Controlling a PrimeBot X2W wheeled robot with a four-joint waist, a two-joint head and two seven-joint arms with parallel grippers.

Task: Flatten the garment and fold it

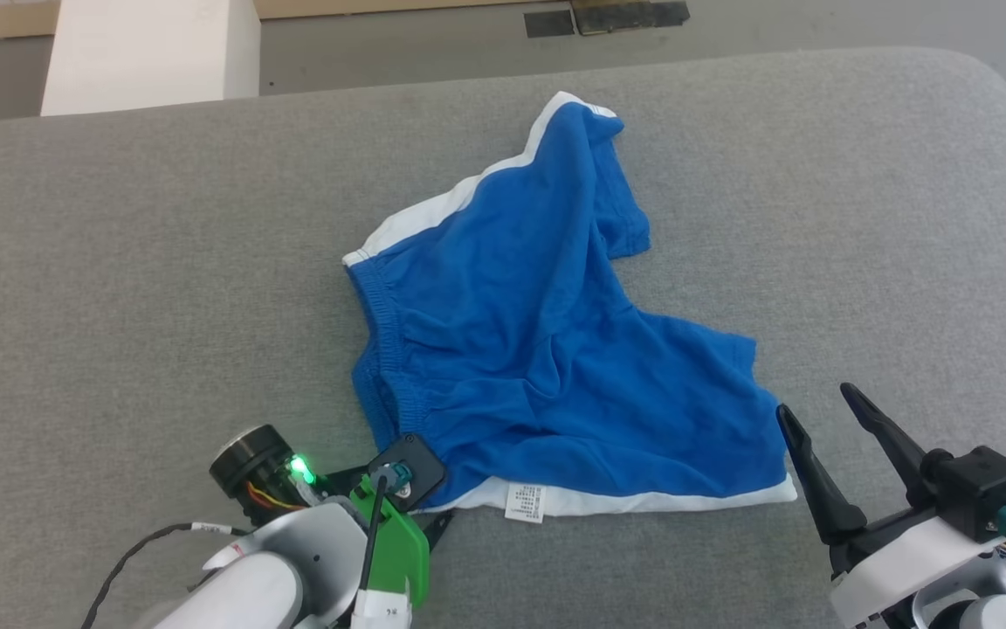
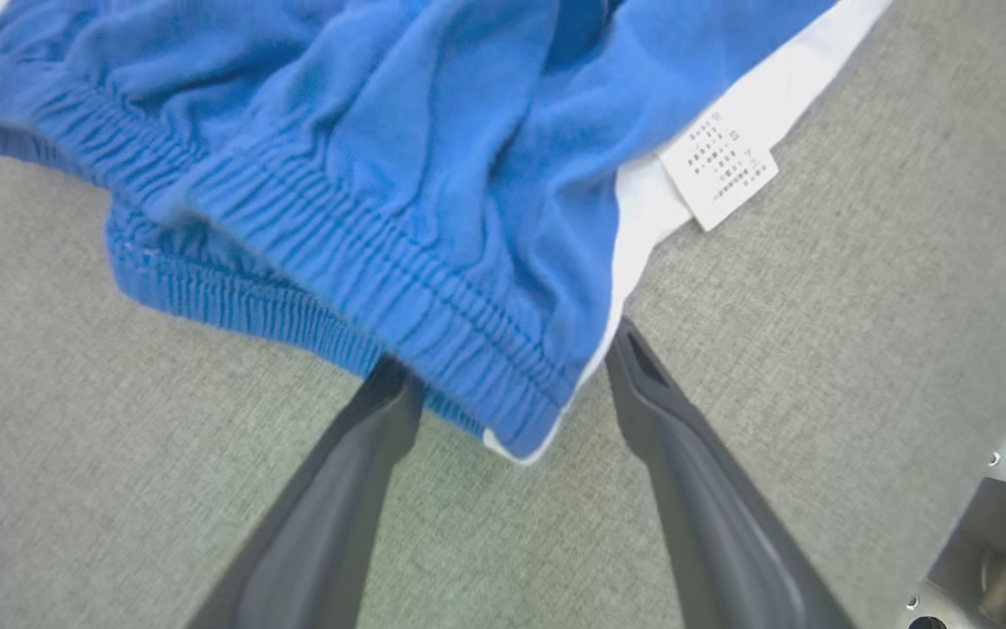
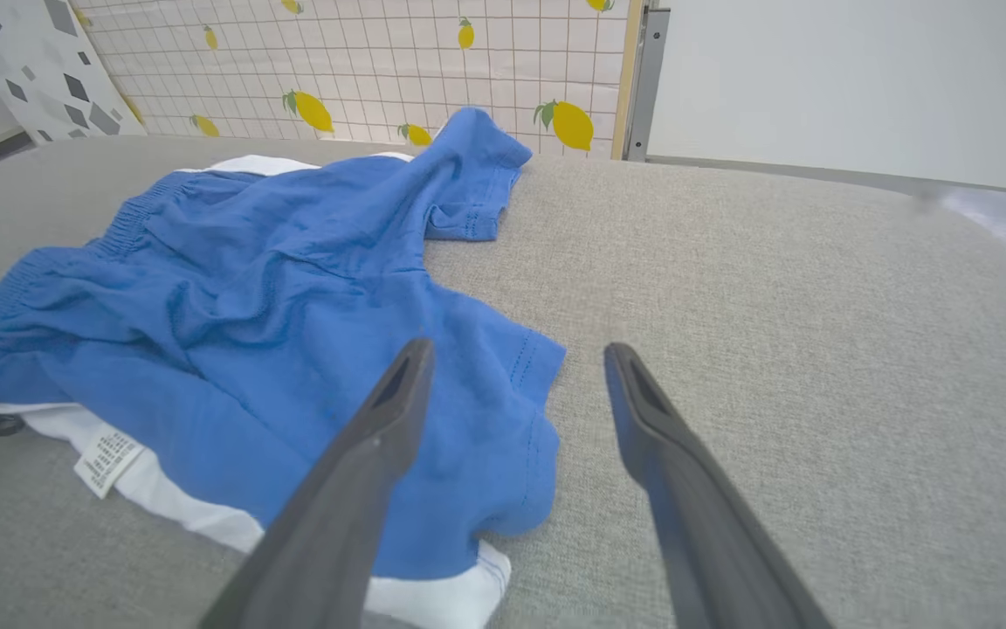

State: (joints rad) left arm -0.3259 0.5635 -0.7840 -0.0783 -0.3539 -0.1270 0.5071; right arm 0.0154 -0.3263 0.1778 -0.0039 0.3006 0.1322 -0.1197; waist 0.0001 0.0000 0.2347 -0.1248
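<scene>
blue shorts (image 1: 538, 349): 1, centre | white side stripes (image 1: 442, 210): 2, upper and lower edges | care tag (image 1: 526, 502): 1, lower middle | grippers: 2, lower corners: left gripper (image 2: 510, 349), right gripper (image 1: 816, 399) | grey padded surface (image 1: 119, 262): 1

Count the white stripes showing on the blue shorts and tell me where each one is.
2. One white stripe runs along the far-left edge of the shorts; the other lies along the near edge, beside the tag. Folds may hide more.

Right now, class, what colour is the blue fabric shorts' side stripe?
White side stripe; head view shows it best.
</scene>
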